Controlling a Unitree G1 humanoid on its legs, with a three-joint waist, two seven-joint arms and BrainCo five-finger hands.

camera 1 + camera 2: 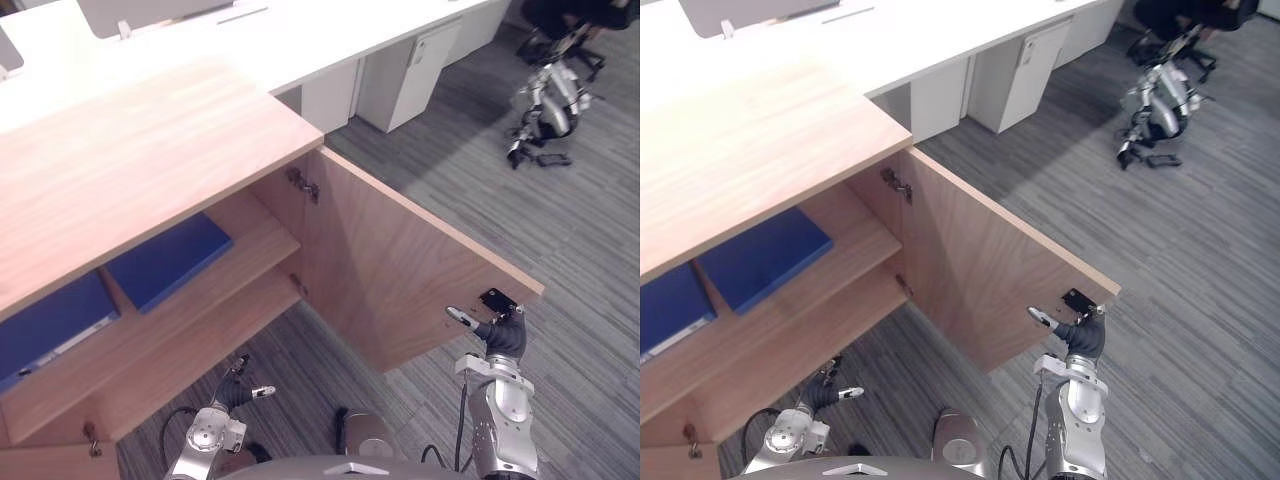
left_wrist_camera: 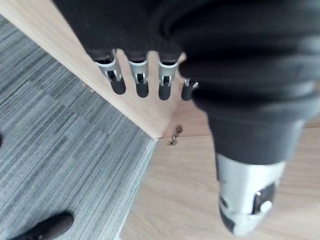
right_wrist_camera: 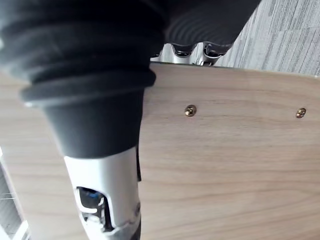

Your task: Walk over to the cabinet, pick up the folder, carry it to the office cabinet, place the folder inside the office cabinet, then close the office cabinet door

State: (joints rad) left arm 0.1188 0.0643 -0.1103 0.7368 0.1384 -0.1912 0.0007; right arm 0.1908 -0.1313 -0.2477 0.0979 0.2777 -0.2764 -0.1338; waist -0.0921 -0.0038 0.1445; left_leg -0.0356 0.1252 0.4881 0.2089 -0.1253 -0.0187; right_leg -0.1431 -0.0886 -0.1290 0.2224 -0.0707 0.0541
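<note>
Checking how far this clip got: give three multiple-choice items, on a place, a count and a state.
1. Where is the right hand? A on the desk; B at the free edge of the door; C on the floor.
2. How many blue folders lie on the shelf? A one; B two; C three.
3. The door is: A shut; B missing; C open.
Key: 1 B, it sits against that edge. 2 B, a second lies beside the first. 3 C, it stands out from the cabinet.

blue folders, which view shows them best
Left eye view: the right blue folder shows clearly, the left blue folder mostly. The right eye view cuts the left one at its edge; the wrist views face cabinet wood and carpet.
</note>
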